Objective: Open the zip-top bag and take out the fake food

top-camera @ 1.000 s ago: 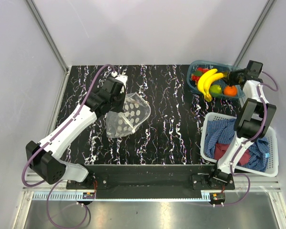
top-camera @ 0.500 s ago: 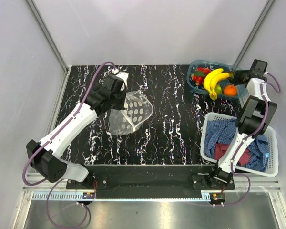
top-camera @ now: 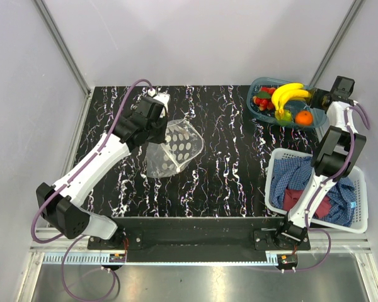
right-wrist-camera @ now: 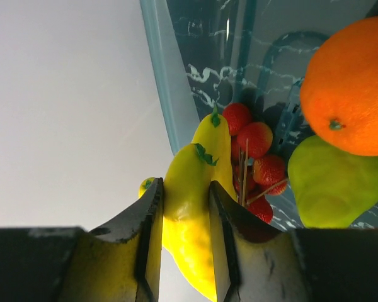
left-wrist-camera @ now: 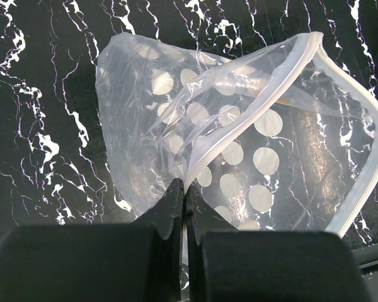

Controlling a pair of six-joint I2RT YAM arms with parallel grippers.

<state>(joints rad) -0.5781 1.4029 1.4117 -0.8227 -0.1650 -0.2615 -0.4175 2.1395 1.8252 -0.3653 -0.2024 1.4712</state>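
The clear zip-top bag (top-camera: 175, 149) with pale dots hangs open above the black marbled table; in the left wrist view the bag (left-wrist-camera: 239, 145) gapes and holds no fruit. My left gripper (top-camera: 156, 130) (left-wrist-camera: 184, 189) is shut on its white zip strip (left-wrist-camera: 205, 151). My right gripper (top-camera: 315, 96) (right-wrist-camera: 186, 195) is shut on the yellow banana (top-camera: 287, 95) (right-wrist-camera: 189, 214), held above the teal tray (top-camera: 258, 88). The red berry cluster (right-wrist-camera: 255, 157), the orange (top-camera: 304, 117) (right-wrist-camera: 349, 88) and the green fruit (top-camera: 283, 115) (right-wrist-camera: 337, 185) lie in the tray.
A white slatted basket (top-camera: 272, 167) with red and blue cloths (top-camera: 299, 182) stands at the front right, below the right arm. White walls and metal posts enclose the table on three sides.
My right gripper has swung the banana toward the back right over the tray. My left gripper has stayed almost still with the bag's strip.
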